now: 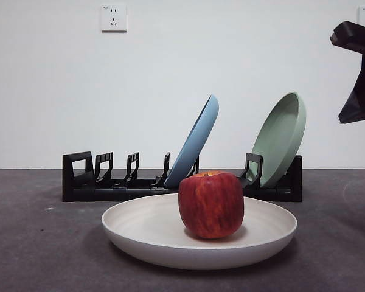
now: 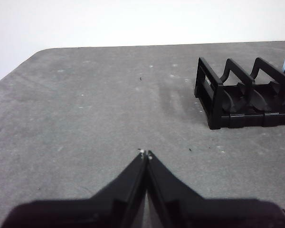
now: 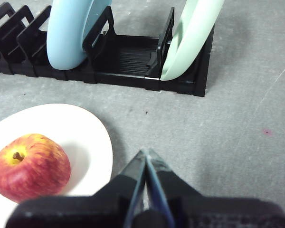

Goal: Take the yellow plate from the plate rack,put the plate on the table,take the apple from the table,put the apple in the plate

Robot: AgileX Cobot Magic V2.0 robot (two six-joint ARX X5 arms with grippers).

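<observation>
1. Front view: the blocky red apple (image 1: 211, 205) sits in the wide cream plate (image 1: 140, 234), which rests on the rough dark grey tabletop (image 1: 36, 243). Behind stands the long black plastic rack (image 1: 85, 182), holding a tilted light blue plate (image 1: 198, 141) and a sage green plate (image 1: 283, 137). A white wall (image 1: 170, 85) carries a socket (image 1: 114, 17).
2. Left wrist view: the left pincer (image 2: 146, 154), tips together, hangs over bare tabletop, near the rack's end.
3. Right wrist view: the right pincer (image 3: 146, 154), tips together, hovers just beside the cream plate.
</observation>
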